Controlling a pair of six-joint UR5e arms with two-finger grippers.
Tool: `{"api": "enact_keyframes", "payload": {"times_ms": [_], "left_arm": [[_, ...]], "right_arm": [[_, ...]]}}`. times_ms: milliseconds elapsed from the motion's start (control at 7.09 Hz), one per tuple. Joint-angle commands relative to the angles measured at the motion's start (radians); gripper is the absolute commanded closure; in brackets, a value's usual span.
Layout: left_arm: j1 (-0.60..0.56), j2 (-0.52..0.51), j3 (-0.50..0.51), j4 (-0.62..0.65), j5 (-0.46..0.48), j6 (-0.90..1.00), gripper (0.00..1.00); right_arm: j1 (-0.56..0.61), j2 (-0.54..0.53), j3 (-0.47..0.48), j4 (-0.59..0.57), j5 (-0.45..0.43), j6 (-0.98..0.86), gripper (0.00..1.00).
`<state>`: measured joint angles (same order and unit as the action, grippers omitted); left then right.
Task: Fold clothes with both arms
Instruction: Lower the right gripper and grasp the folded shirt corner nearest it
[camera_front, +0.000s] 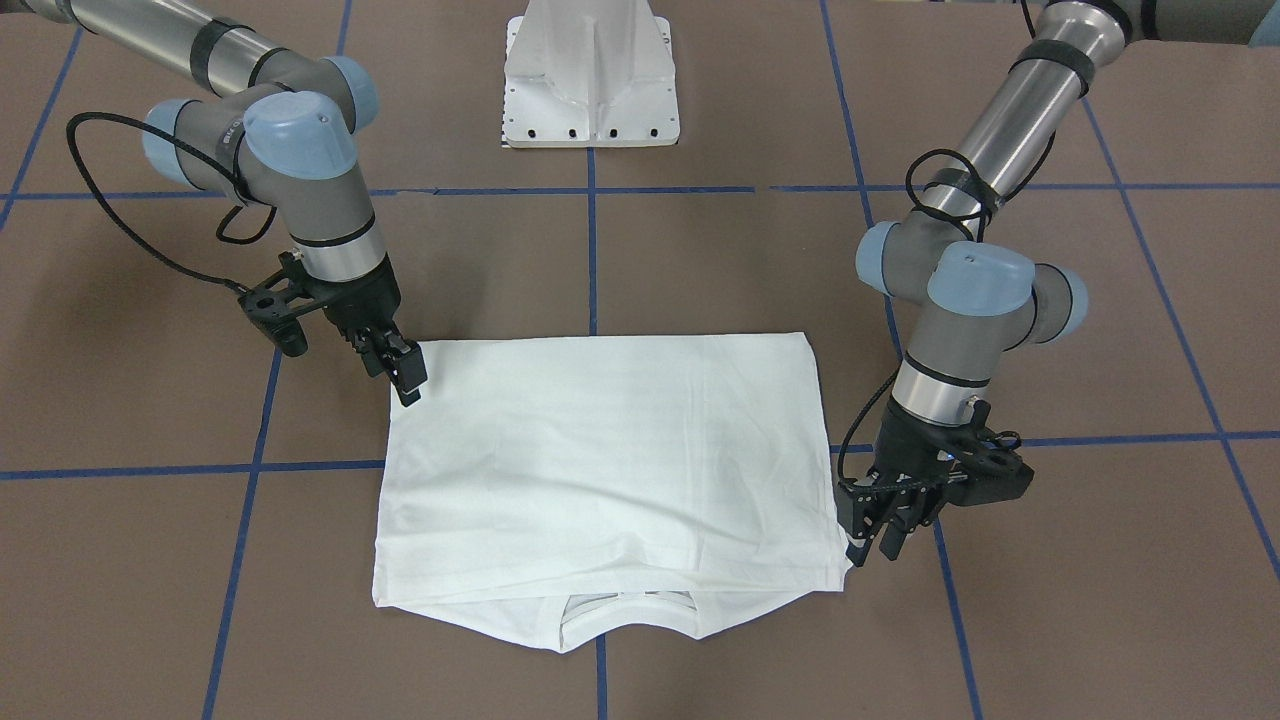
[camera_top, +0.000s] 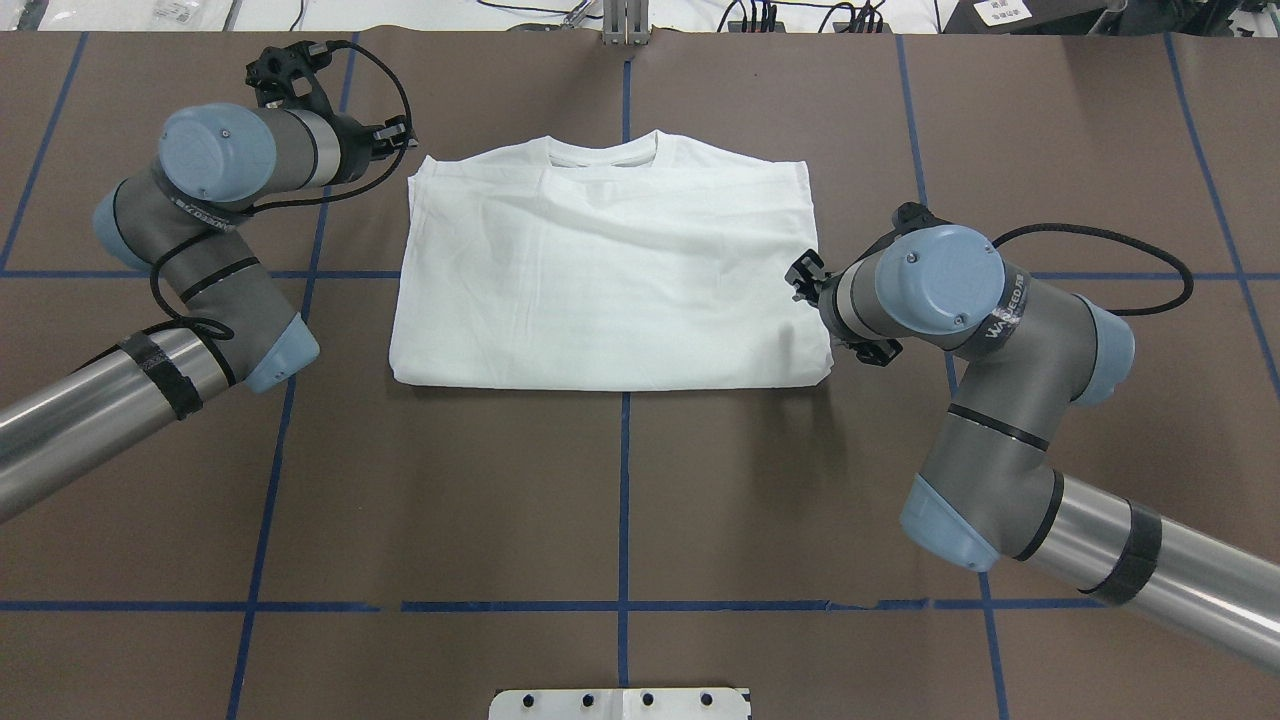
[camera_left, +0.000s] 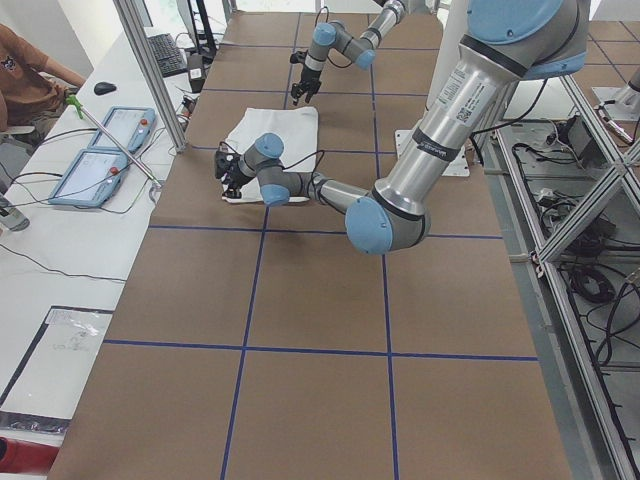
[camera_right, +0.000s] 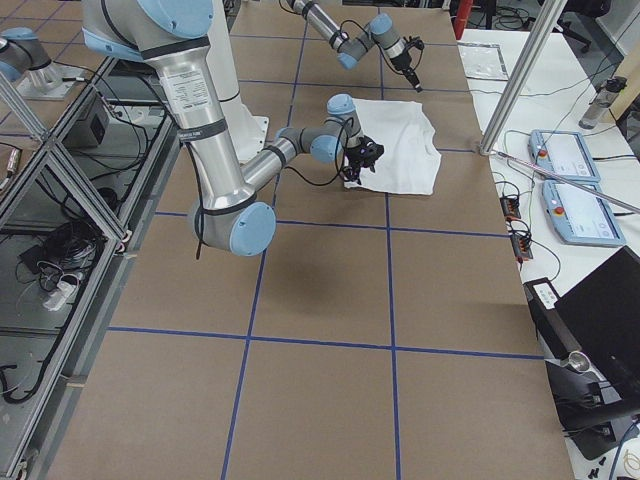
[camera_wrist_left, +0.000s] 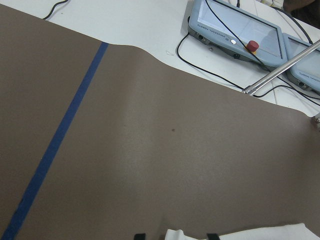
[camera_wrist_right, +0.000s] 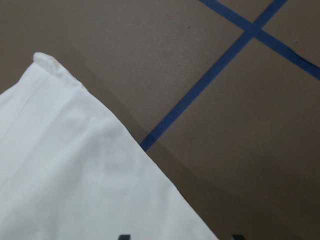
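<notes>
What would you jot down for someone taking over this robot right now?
Left gripper: open, at the T-shirt's far corner by the collar, straddling the cloth.
Right gripper: open, at the opposite side edge, nearer the robot.
T-shirt: flat on the table, a neat rectangle.
Done: no sleeves showing, one layer folded up toward the collar.
Left: probably grip and fold again.

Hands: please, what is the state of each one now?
Left hand: open, at the T-shirt corner.
Right hand: open, at its edge.
</notes>
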<state>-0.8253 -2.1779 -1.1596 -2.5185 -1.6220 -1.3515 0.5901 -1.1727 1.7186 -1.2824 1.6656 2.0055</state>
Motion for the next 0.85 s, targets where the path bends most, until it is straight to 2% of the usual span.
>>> {"api": "enact_keyframes", "payload": {"times_ms": [0,423,564,705], "left_arm": [[0.0,0.001,0.0,0.0,0.001,0.0,0.49],[0.0,0.004,0.0,0.0,0.001,0.0,0.49],[0.0,0.004,0.0,0.0,0.001,0.0,0.49],[0.0,0.004,0.0,0.0,0.001,0.0,0.49]], "right_arm": [[-0.035,-0.019,0.004,0.0,-0.012,0.025,0.27],[-0.055,-0.035,0.012,-0.005,-0.021,0.027,0.27],[-0.059,-0.035,0.012,-0.005,-0.021,0.027,0.35],[-0.059,-0.036,0.027,-0.006,-0.021,0.05,0.99]]}}
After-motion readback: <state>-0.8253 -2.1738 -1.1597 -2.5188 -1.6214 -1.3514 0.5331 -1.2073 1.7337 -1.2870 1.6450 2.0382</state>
